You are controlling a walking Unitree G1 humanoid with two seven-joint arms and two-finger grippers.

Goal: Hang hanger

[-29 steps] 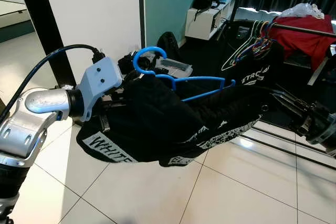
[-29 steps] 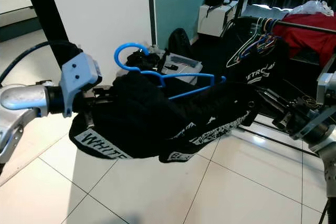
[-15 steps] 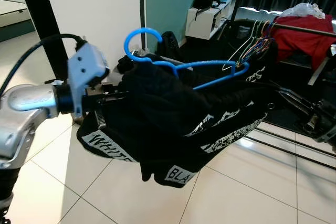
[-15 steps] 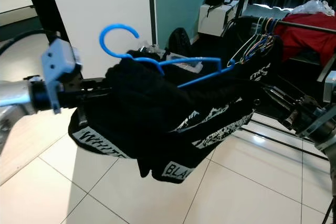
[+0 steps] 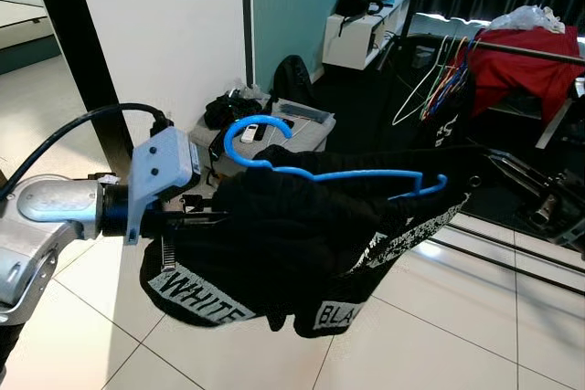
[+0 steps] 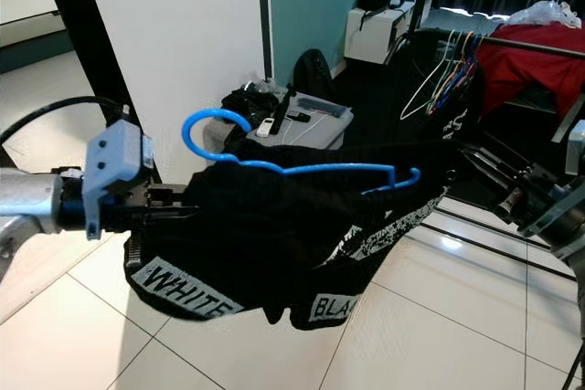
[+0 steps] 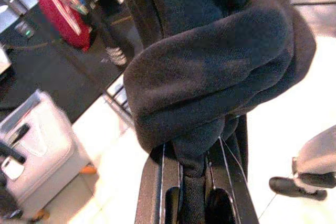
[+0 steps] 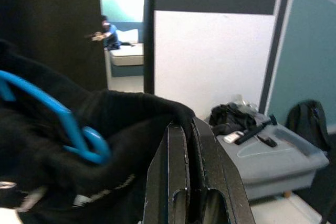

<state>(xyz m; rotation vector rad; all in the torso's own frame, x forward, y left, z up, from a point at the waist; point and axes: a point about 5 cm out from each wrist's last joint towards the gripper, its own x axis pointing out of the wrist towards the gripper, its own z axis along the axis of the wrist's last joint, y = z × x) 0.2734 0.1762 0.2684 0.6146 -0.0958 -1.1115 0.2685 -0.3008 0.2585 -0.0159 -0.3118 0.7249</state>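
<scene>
A blue plastic hanger (image 5: 329,173) carries a black garment (image 5: 292,244) with white lettering. It is held level between my two arms, above the tiled floor. My left gripper (image 7: 191,184) is shut on a bunched fold of the black fabric at the garment's left end (image 5: 196,218). My right gripper (image 8: 188,129) is shut on the fabric at the garment's right end (image 5: 480,157). The hanger's hook (image 6: 212,127) sticks up near the left gripper. A clothes rail (image 5: 521,47) with several hangers (image 5: 439,79) stands at the back right.
A red cloth (image 5: 526,66) lies over the rail, and the rack's floor bars (image 5: 498,258) run below my right arm. A grey case (image 5: 297,123) and a dark backpack (image 5: 292,75) sit by the white wall panel. A black post (image 5: 82,52) stands at the left. A person (image 8: 107,31) is far off.
The hanger and garment have come down, the hook dropping and leaning over. My left arm has lowered with it. The garment sags lower between the two grippers.
</scene>
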